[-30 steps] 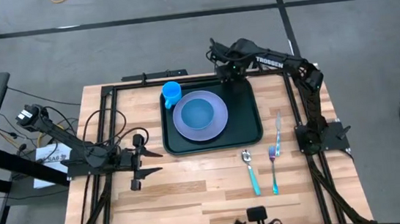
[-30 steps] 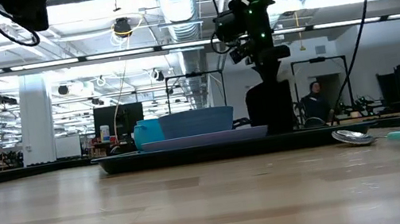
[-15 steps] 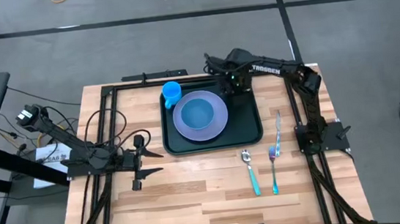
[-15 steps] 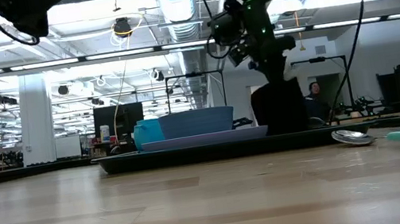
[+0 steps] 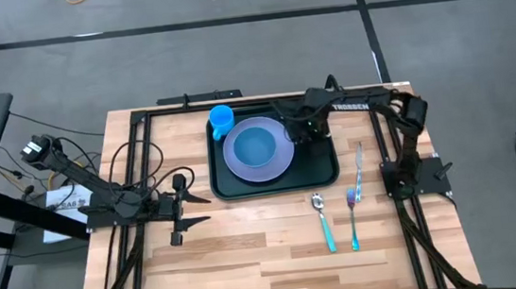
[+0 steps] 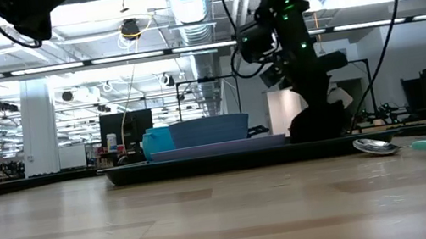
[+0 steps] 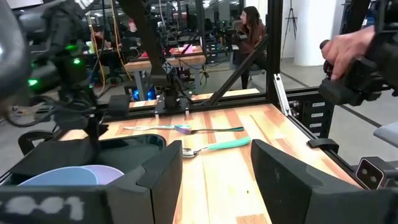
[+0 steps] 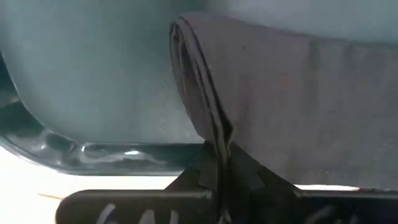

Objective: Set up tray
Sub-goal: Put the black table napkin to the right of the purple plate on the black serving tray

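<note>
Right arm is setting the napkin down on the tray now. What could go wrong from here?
The right gripper, shut on the dark napkin, sits close beside the lavender plate on the tray; swinging could nudge the plate or blue cup. The napkin is pinched by a fold, so it might land bunched. The open left gripper waits clear.

dark green tray [image 5: 321, 162], lavender plate [image 5: 259, 150], blue cup [image 5: 222, 120]

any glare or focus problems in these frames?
Low view: ceiling lights blow out the background, so the right arm reads as a silhouette over the tray. Right wrist view: a highlight streaks the tray's rim and the dark cloth fills about the right half of the frame, its folds still visible. Left wrist view: near fingers soft. High view: even light.
</note>
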